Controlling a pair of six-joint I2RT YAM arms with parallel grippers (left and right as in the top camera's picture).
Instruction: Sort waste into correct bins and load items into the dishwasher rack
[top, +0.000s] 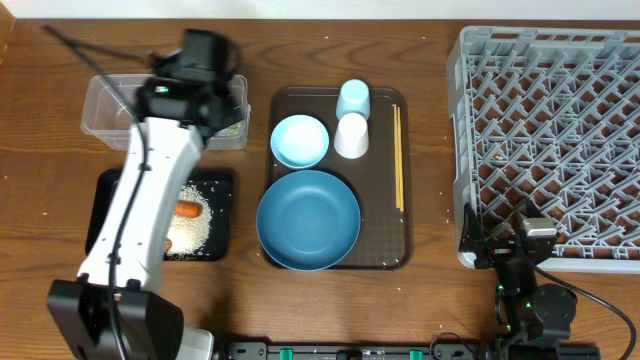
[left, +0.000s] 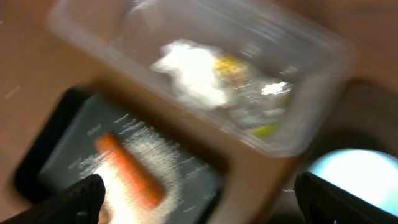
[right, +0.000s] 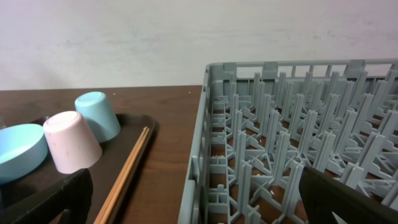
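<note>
The clear tub (top: 98, 104) and black tray (top: 222, 192) with the carrot (top: 187, 210) lie under your left gripper (left: 206, 202), which is wide open and empty. Your right gripper (right: 199, 202), also open and empty, faces the grey rack (right: 261, 124).

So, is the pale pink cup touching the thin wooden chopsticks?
Apart. The right wrist view shows bare brown tray between the pale pink cup and the wooden chopsticks.

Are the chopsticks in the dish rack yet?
No, the chopsticks lie on the brown tray, outside the rack.
</note>
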